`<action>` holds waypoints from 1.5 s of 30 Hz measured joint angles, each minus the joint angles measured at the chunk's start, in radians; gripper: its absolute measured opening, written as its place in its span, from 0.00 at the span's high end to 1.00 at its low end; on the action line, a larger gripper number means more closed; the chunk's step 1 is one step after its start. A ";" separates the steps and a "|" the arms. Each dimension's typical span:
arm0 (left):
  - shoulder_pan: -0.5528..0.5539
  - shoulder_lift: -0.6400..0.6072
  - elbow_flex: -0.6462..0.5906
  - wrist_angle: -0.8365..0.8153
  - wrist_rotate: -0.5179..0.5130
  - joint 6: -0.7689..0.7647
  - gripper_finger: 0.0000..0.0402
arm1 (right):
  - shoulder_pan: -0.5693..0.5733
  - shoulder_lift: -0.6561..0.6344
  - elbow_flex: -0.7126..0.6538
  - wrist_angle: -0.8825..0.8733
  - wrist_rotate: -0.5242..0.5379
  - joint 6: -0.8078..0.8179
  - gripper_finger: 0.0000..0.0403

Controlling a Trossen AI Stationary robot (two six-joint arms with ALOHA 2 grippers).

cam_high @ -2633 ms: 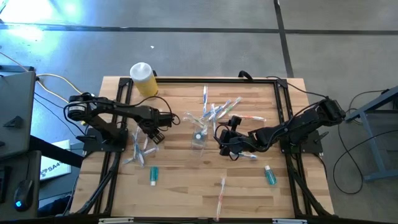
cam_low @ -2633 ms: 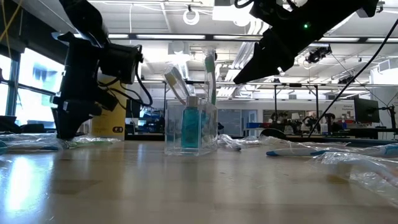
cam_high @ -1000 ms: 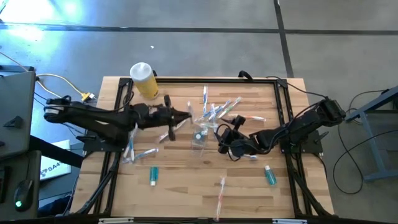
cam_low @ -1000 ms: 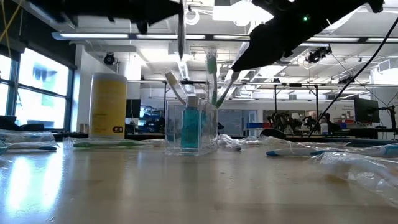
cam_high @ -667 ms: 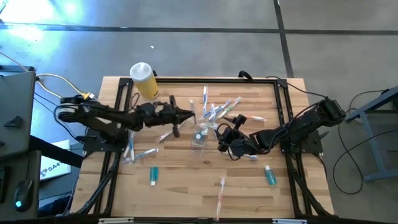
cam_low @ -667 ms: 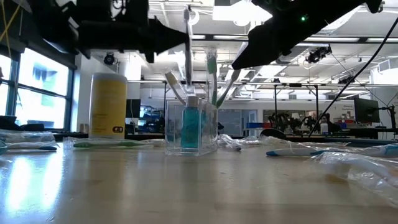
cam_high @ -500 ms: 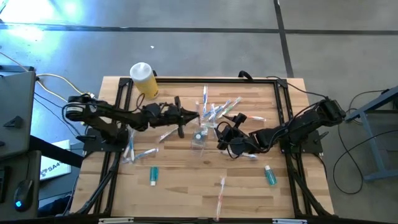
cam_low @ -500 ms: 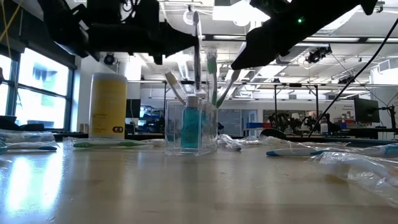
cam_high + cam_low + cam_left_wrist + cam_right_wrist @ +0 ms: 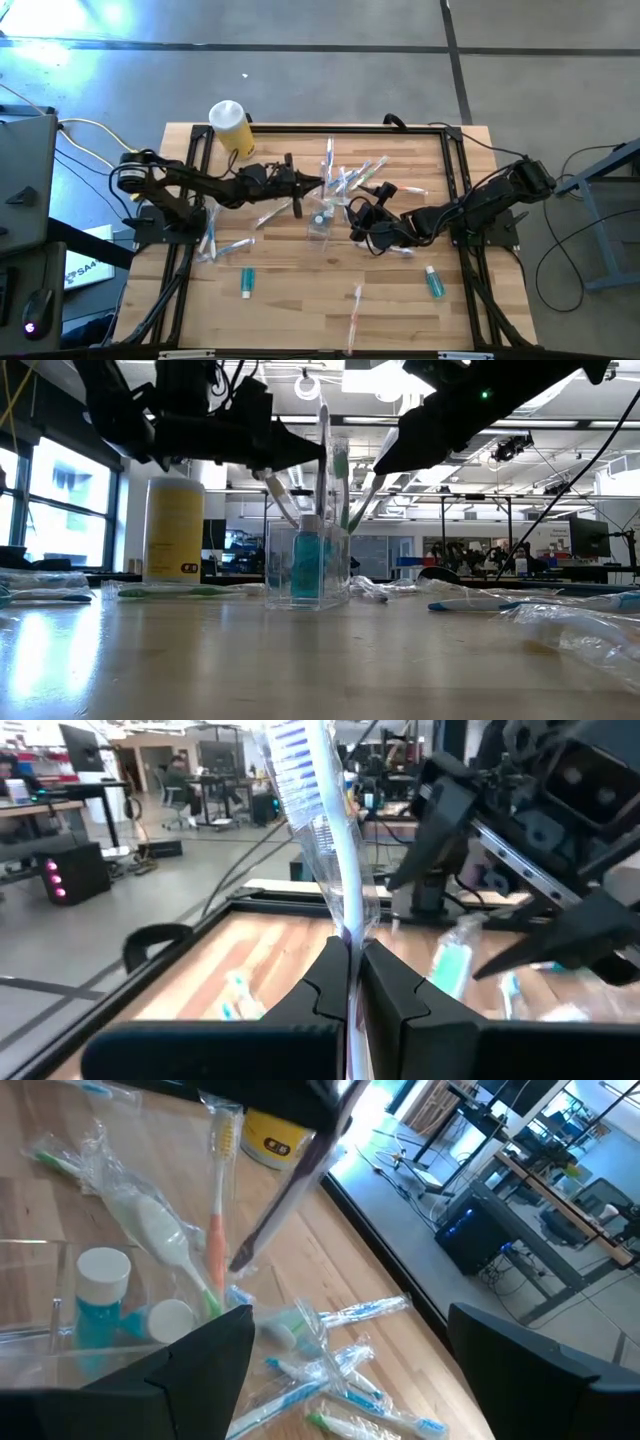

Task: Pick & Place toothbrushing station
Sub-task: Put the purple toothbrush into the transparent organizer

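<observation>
Cup [image 9: 307, 565]: one | left hand [image 9: 350, 982] pinching toothbrush [image 9: 318, 815] | right hand [image 9: 345, 1355] spread

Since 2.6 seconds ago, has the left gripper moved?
Yes. The left gripper, shut on a wrapped clear toothbrush, travelled rightward to above the small clear plastic cup.

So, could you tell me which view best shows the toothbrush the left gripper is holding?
The left wrist view: the toothbrush stands pinched in the left gripper. The low view shows it upright over the cup; the high view barely shows it.
</observation>
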 joint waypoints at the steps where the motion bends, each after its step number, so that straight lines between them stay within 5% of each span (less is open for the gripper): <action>1: 0.000 0.010 0.000 0.005 0.000 0.000 1.00 | 0.000 0.000 0.000 0.000 0.000 0.000 0.19; 12: 0.000 0.044 0.000 0.004 0.005 0.008 0.99 | 0.000 0.000 0.000 0.000 -0.001 0.002 0.19; 23: 0.000 0.044 0.000 -0.049 0.010 0.011 0.87 | 0.000 0.000 0.000 0.000 -0.001 0.000 0.19; 45: -0.001 0.045 -0.002 -0.141 0.019 0.003 0.86 | 0.000 0.000 0.000 0.000 -0.001 -0.017 0.19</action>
